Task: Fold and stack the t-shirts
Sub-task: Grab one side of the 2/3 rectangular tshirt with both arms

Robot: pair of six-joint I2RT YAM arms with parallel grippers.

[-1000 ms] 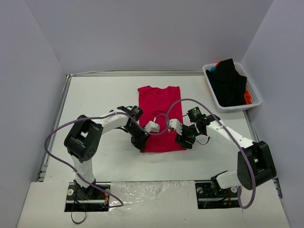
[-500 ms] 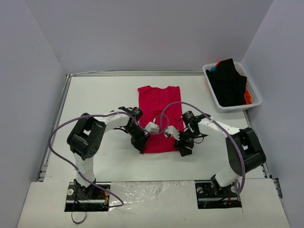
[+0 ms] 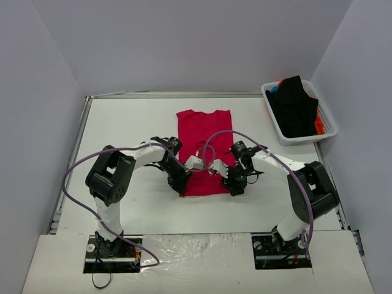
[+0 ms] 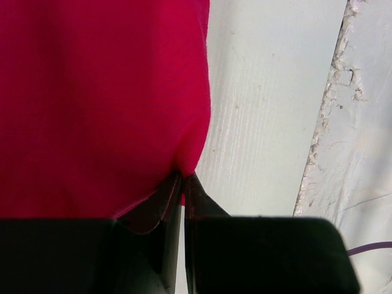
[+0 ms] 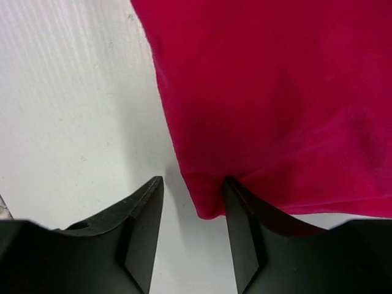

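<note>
Soft, limp red t-shirt, best held by hem corners: left hand clamped on one, right hand open around other.

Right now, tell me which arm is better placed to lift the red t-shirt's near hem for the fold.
Left. The left gripper is shut on a near corner of the red t-shirt. The right gripper stands open, with the other near corner between its fingers but not pinched.

You are looking at a robot lab cell: bare grey walls enclose a white bench, with cabled arms bolted at the frame's bottom.
</note>
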